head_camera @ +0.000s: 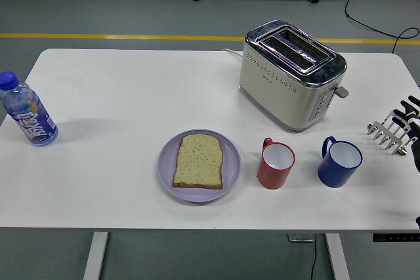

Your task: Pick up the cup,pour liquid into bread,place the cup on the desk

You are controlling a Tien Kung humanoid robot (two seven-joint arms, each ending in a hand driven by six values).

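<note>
So the white worktop (118,188) has two cups sitting toward its near right part: a red cup (275,165) with a white inside, handle pointing up-left, and a blue cup (340,162) just to its right, handle also on the upper left. Both are upright and apart from each other, nothing holding either one. Left of the red cup, near the middle of the near edge, there's a lilac plate (167,167) with a single slice of bread (199,160) lying flat on it (toasted-looking crust, pale speckled middle). Behind the cups, toward the far right, a cream and chrome toaster (289,77) sits at an angle with both slots empty as far as I can see, its lever sticking out on the right side. A small metal toast rack (387,130) stands by the right edge. Way over by the left edge there's a plastic bottle (27,111) with a blue cap and a blue label, tilted a bit in view. The right robot hand (412,122) only just pokes in at the right edge, next to the rack, dark fingers partly cut off, so I can't tell if it's spread or curled. It's not touching either cup.
</note>
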